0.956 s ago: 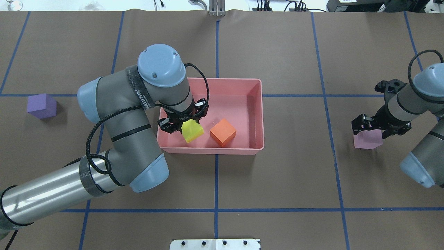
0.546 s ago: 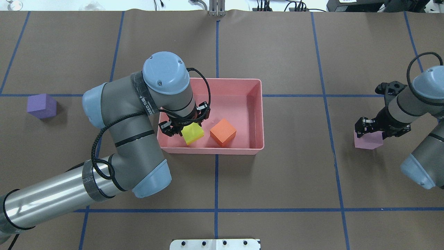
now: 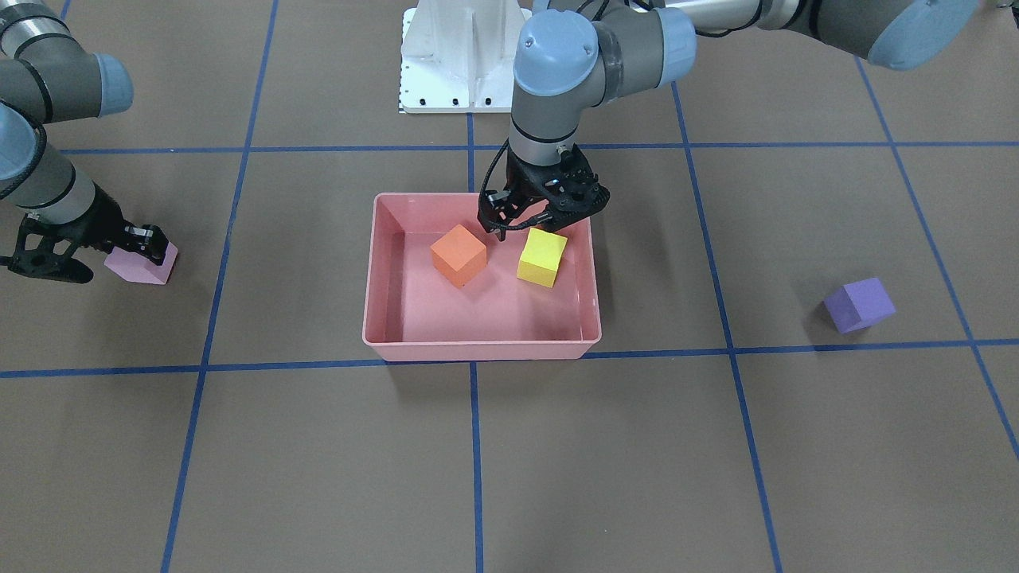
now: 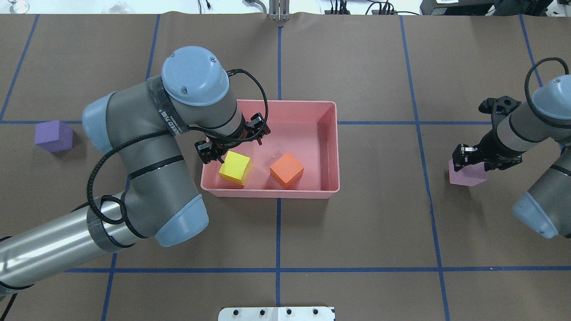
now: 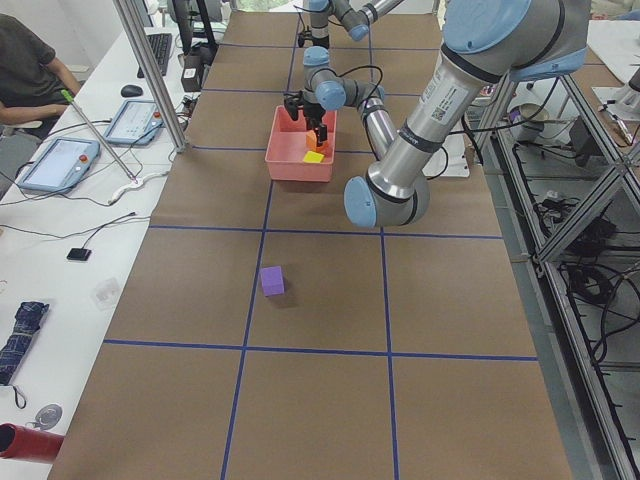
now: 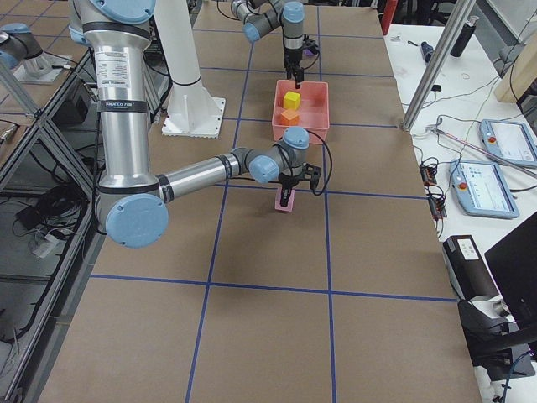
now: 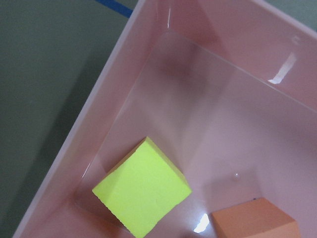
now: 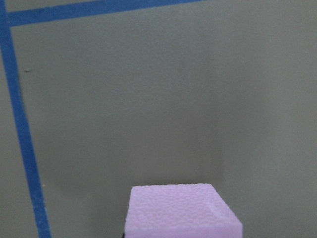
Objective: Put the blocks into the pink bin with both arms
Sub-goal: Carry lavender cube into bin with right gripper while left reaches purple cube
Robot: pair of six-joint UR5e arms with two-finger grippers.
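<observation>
The pink bin [image 4: 335, 147] [image 3: 478, 348] sits mid-table. The orange block [image 4: 287, 169] [image 3: 458, 255] and the yellow block [image 4: 235, 167] [image 3: 542, 257] [image 7: 141, 186] lie on its floor. My left gripper [image 4: 232, 143] [image 3: 541, 215] is open and empty, above the bin's left end, just behind the yellow block. My right gripper [image 4: 473, 164] [image 3: 119, 251] is shut on the light pink block [image 4: 466, 176] [image 3: 143, 267] [image 8: 181, 210] at the table's right side. The purple block [image 4: 53, 136] [image 3: 858, 304] lies alone at the far left.
Brown table cover with blue tape grid lines. The white pedestal [image 3: 462, 56] stands at the robot's side of the table, in line with the bin. An operator and tablets are beyond the far edge in the exterior left view.
My left gripper opened, let go of the yellow block and rose away; the block now rests on the bin floor. My right gripper closed on the light pink block and shifted it slightly left.
</observation>
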